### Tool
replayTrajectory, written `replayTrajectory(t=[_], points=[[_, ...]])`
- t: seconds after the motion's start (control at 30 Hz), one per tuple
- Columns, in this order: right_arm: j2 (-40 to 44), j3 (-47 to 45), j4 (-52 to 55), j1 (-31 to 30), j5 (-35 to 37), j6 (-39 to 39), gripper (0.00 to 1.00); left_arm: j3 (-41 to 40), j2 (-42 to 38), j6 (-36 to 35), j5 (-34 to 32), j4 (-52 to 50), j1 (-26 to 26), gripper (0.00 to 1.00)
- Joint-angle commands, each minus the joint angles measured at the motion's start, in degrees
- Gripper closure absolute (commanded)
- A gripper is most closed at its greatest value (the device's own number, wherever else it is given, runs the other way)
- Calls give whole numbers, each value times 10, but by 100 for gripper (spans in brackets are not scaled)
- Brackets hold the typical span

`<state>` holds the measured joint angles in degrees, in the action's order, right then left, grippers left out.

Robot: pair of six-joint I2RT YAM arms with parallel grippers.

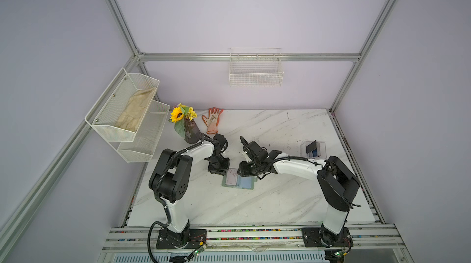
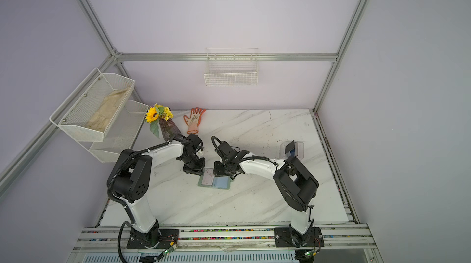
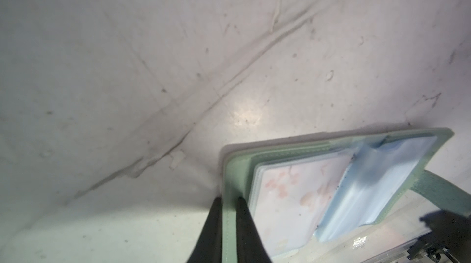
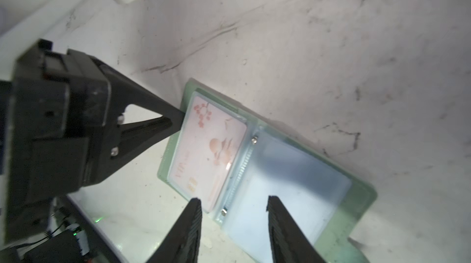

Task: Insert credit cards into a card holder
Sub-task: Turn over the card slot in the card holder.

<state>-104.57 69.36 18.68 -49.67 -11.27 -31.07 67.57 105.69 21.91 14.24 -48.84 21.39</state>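
Card holder (image 1: pixel 246 183): open on the tabletop (image 1: pixel 280 198), between both arms
Pink card (image 4: pixel 209 152): inside the holder's left clear sleeve
Left end effector (image 3: pixel 228 201): clamped on the holder's left cover edge
Right end effector (image 4: pixel 233 199): jaws apart, over the holder's spine
Black card (image 1: pixel 311 146), blue card (image 1: pixel 315 152): in the clear box (image 1: pixel 321 147), far right

Soft, even top views; wrist views blurry, perhaps lamp glare on table (image 3: pixel 248 115).
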Motion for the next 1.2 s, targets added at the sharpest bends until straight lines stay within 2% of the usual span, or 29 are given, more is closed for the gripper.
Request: replayTrajectory(t=[0.0,0.23,0.43,0.63,0.7,0.8,0.87,1.03,1.17], points=[[-5,11,50,-4,68,29,50,-20,12,3,9,11,0,87],[-15,0,41,-20,93,63,44,-19,15,2,10,11,-1,87],[-55,-4,36,-44,120,78,43,-20,16,2,11,11,0,87],[-96,6,83,-61,180,72,43,-21,15,3,11,11,0,87],[-107,6,93,-67,183,71,48,-22,16,4,10,11,0,87],[-120,11,108,-71,180,66,64,-20,15,3,9,11,0,87],[-127,15,115,-71,177,64,71,-18,15,2,10,11,0,87],[-123,27,116,-72,168,59,77,-12,18,1,10,9,-1,87],[-113,40,112,-72,157,59,78,-3,19,-1,11,5,-2,87]])
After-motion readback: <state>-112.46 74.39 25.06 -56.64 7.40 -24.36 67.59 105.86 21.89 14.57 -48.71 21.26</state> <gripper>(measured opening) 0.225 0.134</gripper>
